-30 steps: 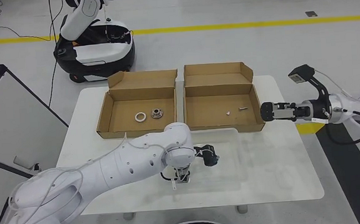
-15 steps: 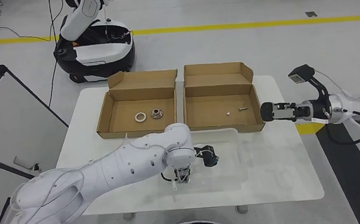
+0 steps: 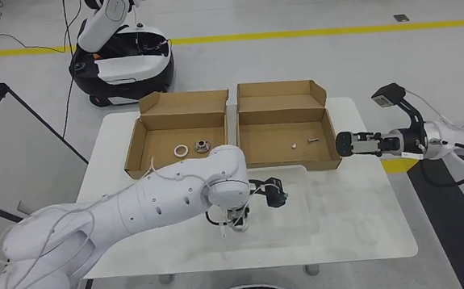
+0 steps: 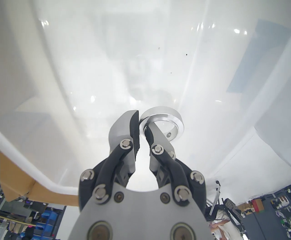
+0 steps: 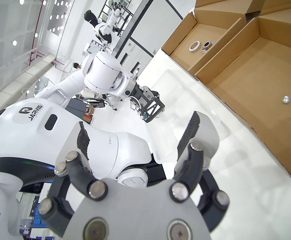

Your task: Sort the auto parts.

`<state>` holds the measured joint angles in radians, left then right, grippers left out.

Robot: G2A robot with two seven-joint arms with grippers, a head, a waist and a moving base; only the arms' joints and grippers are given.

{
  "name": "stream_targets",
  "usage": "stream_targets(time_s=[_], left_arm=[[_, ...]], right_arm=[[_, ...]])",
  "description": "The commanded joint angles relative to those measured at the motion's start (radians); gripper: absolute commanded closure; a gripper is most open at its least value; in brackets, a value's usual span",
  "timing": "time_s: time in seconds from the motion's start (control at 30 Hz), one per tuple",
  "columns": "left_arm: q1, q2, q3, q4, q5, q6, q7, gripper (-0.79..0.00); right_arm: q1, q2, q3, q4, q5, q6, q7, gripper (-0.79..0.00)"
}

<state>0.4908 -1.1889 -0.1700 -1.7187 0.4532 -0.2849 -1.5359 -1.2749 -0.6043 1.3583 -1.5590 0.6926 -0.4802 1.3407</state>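
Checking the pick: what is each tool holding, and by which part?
Left tool pinches the metal ring by its wall, from inside and outside. Right tool, open, holds nothing.

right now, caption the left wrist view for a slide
Left gripper clamps the wall of a metal ring, one jaw inside it, above the white tray.

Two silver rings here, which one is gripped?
The ring in the white tray: the left gripper pinches its wall. The other ring lies free in a cardboard box, beside a flanged part.
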Motion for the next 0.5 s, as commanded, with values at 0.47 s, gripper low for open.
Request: stream_targets(time_s=[0.47], left_arm=[[-0.098, 0.031, 0.000, -0.102, -0.102, 0.000, 0.000, 0.000]], right_arm=[[0.000, 0.000, 0.000, 0.000, 0.000, 0.000, 0.000, -0.785]])
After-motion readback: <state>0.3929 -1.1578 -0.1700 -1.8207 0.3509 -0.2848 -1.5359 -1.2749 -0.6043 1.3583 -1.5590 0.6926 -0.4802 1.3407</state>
